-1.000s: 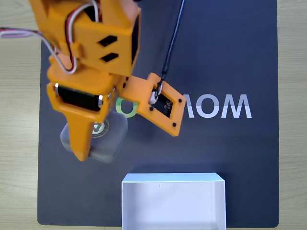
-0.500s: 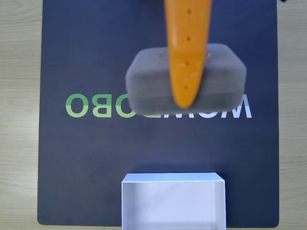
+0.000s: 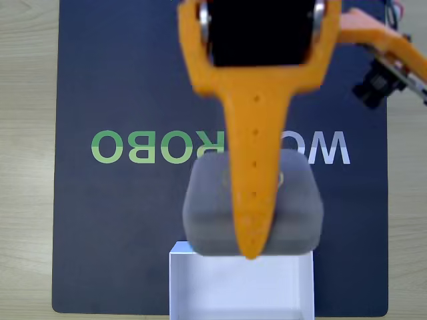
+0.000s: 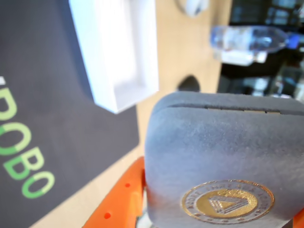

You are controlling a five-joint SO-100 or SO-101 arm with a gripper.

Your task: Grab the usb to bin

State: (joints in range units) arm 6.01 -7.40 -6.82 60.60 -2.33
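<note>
In the fixed view, above the dark mat (image 3: 120, 227) on the desk (image 3: 27, 200), the orange claw (image 3: 251, 250) carries the usb (image 3: 293, 207), a grey case held off the surface, its lower edge overlapping the top wall of the white bin (image 3: 240, 293). In the wrist view, the usb (image 4: 213, 152) looms close with its gold emblem up, an orange finger (image 4: 121, 199) pressed to its side, so the claw is pinching it; the bin (image 4: 118, 52) lies ahead. To finish well, the arm should carry the case fully over the bin's middle, lower it, then release.
</note>
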